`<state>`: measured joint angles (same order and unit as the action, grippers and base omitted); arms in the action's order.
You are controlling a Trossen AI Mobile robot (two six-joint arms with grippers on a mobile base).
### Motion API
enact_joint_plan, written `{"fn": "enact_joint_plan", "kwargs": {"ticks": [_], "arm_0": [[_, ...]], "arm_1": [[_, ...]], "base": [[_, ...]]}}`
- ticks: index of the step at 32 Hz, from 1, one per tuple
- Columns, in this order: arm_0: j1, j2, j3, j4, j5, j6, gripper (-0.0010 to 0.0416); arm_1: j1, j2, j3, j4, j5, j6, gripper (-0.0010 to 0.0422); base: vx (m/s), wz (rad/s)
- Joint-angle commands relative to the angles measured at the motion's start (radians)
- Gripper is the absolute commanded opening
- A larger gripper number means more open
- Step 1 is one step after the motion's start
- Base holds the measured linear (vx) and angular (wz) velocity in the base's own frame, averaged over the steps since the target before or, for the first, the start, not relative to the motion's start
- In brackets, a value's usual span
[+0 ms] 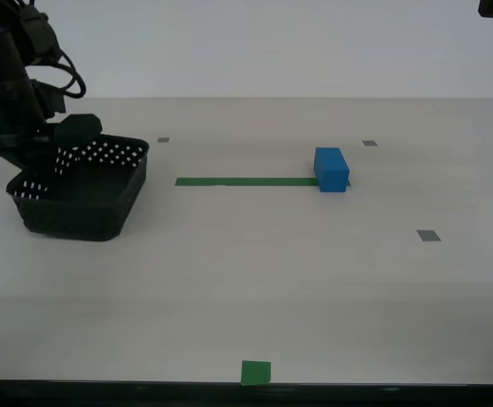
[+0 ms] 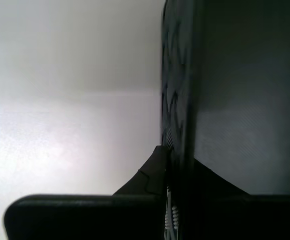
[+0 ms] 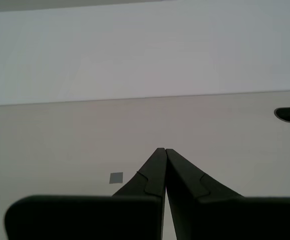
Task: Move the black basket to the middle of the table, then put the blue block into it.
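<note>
Pale beige and nearly bare, the table (image 1: 254,280) stretches under a plain white wall. At the exterior view's left, the black basket (image 1: 83,191) sits flat on the table, with light showing through the small square holes of its perforated sides. My second gripper (image 1: 49,144) reaches down over the basket's far rim, and the second wrist view shows its jaws pinching the basket's wall (image 2: 177,100), which fills that view as a dark slab between the fingers (image 2: 154,172).

Toward the exterior view's right, well apart from the basket, the blue block (image 1: 332,170) stands on the tabletop, touching the end of a green tape strip (image 1: 244,181) that runs between basket and block. Small grey squares (image 1: 428,236) dot the surface, and a green square (image 1: 255,372) lies at the near edge.

My first gripper (image 3: 164,152) appears only in its own wrist view: its jaws are pressed together on nothing, tips meeting above bare table, with one grey square (image 3: 116,177) near them.
</note>
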<state>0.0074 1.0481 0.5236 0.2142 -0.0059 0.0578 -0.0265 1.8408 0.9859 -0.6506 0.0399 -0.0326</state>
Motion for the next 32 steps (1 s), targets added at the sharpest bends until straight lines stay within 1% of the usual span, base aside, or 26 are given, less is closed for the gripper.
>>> {"fn": "enact_joint_plan", "kwargs": {"ticks": [1, 2, 5, 6, 8, 9, 10, 11, 12, 13, 15, 16, 18, 21, 23, 27, 32], "arm_0": [[0.000, 0.000, 0.001, 0.000, 0.000, 0.002, 0.0000], [0.000, 0.000, 0.001, 0.000, -0.001, 0.003, 0.0000], [0.000, 0.000, 0.001, -0.002, 0.000, 0.003, 0.0000], [0.000, 0.000, 0.001, -0.006, -0.001, 0.003, 0.0000], [0.000, 0.000, 0.001, -0.014, -0.001, 0.004, 0.0000], [0.000, 0.000, 0.001, -0.018, 0.000, 0.005, 0.0000], [0.000, 0.000, 0.001, -0.018, 0.000, 0.004, 0.0000], [0.000, 0.000, 0.001, -0.018, -0.001, 0.005, 0.0000], [0.000, 0.000, 0.001, -0.018, 0.000, 0.005, 0.0000], [0.000, 0.000, 0.001, -0.018, -0.001, 0.006, 0.0000], [0.000, 0.000, 0.001, -0.018, -0.001, 0.006, 0.0000], [0.000, 0.000, 0.001, -0.018, -0.001, 0.015, 0.0000], [0.001, 0.000, 0.001, -0.017, -0.001, 0.018, 0.0000], [0.001, 0.000, 0.001, -0.018, -0.001, 0.021, 0.0000], [0.001, 0.000, 0.001, -0.021, -0.001, 0.021, 0.0000], [0.001, 0.000, 0.001, -0.030, -0.001, 0.021, 0.0000], [0.001, 0.000, 0.001, -0.039, -0.001, 0.021, 0.0000]], "arm_1": [[-0.026, -0.044, 0.047, -0.041, 0.034, -0.014, -0.0002], [-0.049, -0.070, 0.085, -0.070, 0.037, -0.036, -0.0002], [-0.088, -0.082, 0.148, -0.118, 0.037, -0.048, -0.0002], [-0.129, -0.084, 0.196, -0.161, 0.037, -0.047, -0.0002], [-0.178, -0.084, 0.240, -0.172, 0.037, -0.051, -0.0002], [-0.212, -0.084, 0.267, -0.173, 0.038, -0.070, -0.0002], [-0.226, -0.084, 0.279, -0.174, 0.042, -0.079, -0.0002], [-0.264, -0.078, 0.312, -0.174, 0.092, -0.090, -0.0002], [-0.277, -0.078, 0.322, -0.174, 0.122, -0.093, -0.0002], [-0.316, -0.078, 0.339, -0.155, 0.179, -0.113, -0.0002], [-0.348, -0.078, 0.338, -0.124, 0.178, -0.148, -0.0002], [-0.376, -0.077, 0.337, -0.111, 0.174, -0.166, -0.0002], [-0.399, -0.057, 0.337, -0.095, 0.159, -0.190, -0.0002], [-0.415, -0.009, 0.340, -0.076, 0.156, -0.205, -0.0002], [-0.430, 0.060, 0.340, -0.061, 0.156, -0.208, -0.0002], [-0.447, 0.117, 0.346, -0.016, 0.156, -0.237, -0.0002], [-0.493, 0.199, 0.459, -0.034, 0.156, -0.242, -0.0002]], "base": [[0.000, 0.000], [0.000, 0.000], [0.000, 0.000], [0.000, 0.000], [0.000, 0.000], [0.000, 0.000], [0.000, 0.000], [0.000, 0.000], [0.000, 0.000], [0.000, 0.000], [0.000, 0.000], [0.000, 0.000], [0.000, 0.000], [0.000, 0.000], [0.000, 0.000], [0.000, 0.000], [0.000, 0.000]]}}
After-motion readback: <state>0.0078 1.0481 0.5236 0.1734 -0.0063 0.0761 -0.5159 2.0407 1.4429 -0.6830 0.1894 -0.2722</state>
